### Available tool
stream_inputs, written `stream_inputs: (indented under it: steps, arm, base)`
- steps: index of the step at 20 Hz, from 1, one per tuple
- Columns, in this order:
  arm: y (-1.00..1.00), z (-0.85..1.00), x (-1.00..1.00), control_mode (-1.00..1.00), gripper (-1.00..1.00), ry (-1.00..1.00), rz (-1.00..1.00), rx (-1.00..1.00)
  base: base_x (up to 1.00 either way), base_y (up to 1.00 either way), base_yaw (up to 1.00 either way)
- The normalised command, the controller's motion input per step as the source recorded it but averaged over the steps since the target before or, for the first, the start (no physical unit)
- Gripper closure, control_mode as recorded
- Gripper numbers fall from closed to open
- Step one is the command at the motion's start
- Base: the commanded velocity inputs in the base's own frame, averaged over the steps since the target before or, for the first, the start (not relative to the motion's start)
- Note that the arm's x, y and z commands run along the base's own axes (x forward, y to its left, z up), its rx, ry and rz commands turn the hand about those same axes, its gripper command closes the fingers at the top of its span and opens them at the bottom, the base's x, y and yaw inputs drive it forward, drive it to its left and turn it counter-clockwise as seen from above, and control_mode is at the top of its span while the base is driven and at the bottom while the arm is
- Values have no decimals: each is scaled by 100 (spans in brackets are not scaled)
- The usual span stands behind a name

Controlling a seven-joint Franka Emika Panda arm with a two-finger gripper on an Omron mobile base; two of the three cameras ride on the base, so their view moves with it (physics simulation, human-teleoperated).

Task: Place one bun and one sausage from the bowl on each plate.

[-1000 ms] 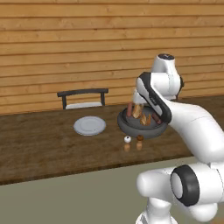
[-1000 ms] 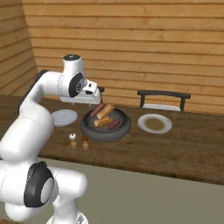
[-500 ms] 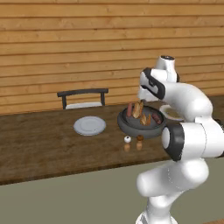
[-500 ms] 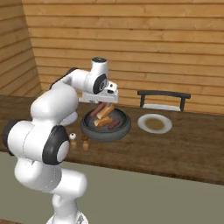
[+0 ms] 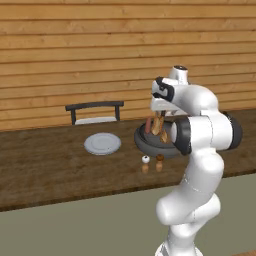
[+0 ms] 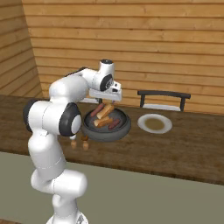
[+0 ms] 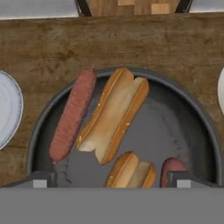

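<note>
The dark-grey bowl (image 7: 177,124) lies right under my gripper (image 7: 111,181), whose two fingertips (image 7: 43,179) stand wide apart with nothing between them. In the bowl are a long sausage (image 7: 72,120) at the left, a bun (image 7: 114,114) beside it, a second bun (image 7: 131,171) and a second sausage (image 7: 173,166) near the fingertips. One light-grey plate (image 7: 6,109) peeks in at the left edge, the other plate (image 7: 221,89) at the right edge. From the base, the gripper (image 6: 106,97) hangs open over the bowl (image 6: 105,134), with a plate (image 6: 154,123) beside it.
Two small shakers (image 5: 152,163) stand on the wooden counter just in front of the bowl (image 5: 144,145). A dark chair (image 5: 95,111) sits at the back against the plank wall, behind the plate (image 5: 102,143).
The arm has folded up from a low reach into a tall upright stance, while the hand stays over the bowl. The jaws remain wide open.
</note>
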Motion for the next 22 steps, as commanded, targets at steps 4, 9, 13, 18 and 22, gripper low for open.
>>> stream_inputs:
  steps: [4, 9, 13, 18, 22]
  arm:
    - [-2, -57, 30, -100, -100, 0, 4, 21]
    - [-2, -43, 18, -100, -100, 3, 0, 5]
    - [0, -26, 27, -100, -100, 4, 0, 0]
    - [0, -29, 30, -100, -100, 1, 0, 0]
    - [0, -24, 22, -100, -100, 0, 0, 0]
  base:
    - [0, 0, 0]
    - [0, 0, 0]
    - [0, 0, 0]
    - [0, 0, 0]
    - [0, 0, 0]
